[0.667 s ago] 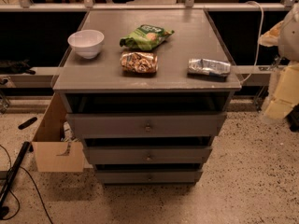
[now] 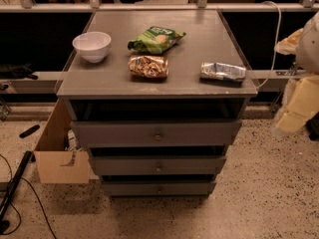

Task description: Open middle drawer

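The grey cabinet (image 2: 75,86) has three drawers stacked at its front. The middle drawer (image 2: 124,166) is a wide, shallow grey front with a small round knob (image 2: 158,169) at its centre. It sits between the taller top drawer (image 2: 114,133) and the bottom drawer (image 2: 129,188) near the floor. A dark gap shows above each front. My gripper (image 2: 286,123) hangs on the cream-coloured arm at the right edge, to the right of the cabinet above the height of its top. It is well apart from the knob and touches nothing.
On the cabinet top lie a white bowl (image 2: 92,46), a green snack bag (image 2: 156,38), a brown snack bag (image 2: 148,66) and a silver packet (image 2: 223,71). An open cardboard box (image 2: 55,158) stands on the floor at the left. Cables (image 2: 15,183) lie beside it.
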### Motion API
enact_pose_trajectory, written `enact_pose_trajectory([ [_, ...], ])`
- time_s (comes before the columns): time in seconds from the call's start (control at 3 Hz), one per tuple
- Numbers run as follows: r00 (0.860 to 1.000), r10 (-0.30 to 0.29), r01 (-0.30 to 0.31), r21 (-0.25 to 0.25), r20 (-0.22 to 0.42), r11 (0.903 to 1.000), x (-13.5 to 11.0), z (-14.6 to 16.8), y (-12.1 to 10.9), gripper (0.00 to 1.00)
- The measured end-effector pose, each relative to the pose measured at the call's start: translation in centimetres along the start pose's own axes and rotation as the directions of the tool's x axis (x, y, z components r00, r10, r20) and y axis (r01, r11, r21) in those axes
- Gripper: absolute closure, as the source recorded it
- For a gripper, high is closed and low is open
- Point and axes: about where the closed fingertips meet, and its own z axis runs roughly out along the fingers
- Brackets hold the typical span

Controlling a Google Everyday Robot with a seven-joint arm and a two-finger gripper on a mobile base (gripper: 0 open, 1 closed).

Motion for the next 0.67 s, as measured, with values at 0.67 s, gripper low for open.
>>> enact_pose_trajectory([
  [0.67, 0.940, 0.237, -0.234, -0.041, 0.247, 0.9713, 1.7, 6.8, 4.0, 0.00],
])
